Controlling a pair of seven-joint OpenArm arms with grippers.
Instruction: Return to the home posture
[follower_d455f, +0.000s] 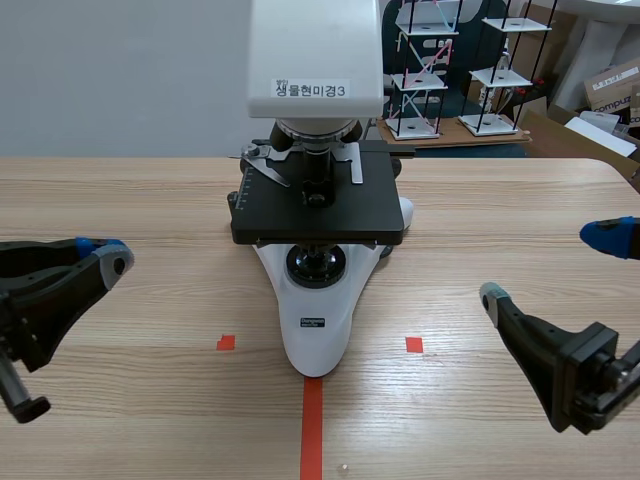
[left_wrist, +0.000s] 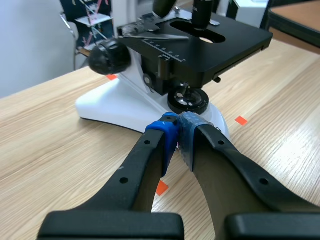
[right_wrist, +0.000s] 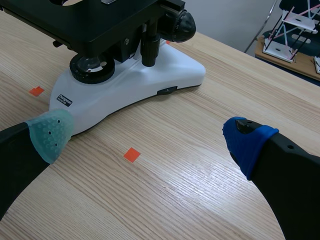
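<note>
On the table (follower_d455f: 500, 200): we find the microscope (follower_d455f: 315, 215) standing upright at the middle, its white foot pointing toward us along the red tape line.
Left fingers (left_wrist: 167, 142): pressed together pad to pad, pinching nothing. They hang low at our left, tips aimed at the microscope's foot, apart from it.
Right fingers (right_wrist: 50, 132): spread wide with nothing between them, low at our right. The grey-green pad is the one toward the foot, not touching it.
Key relation: the microscope lies ahead and inward of both arms, between them, its long axis running away from us. We cannot tell which arm is nearer.
Step in hand: we judge that only the retreat is left.
Next move: only the left arm should draw back and outward, away from the foot and the stage knobs.
</note>
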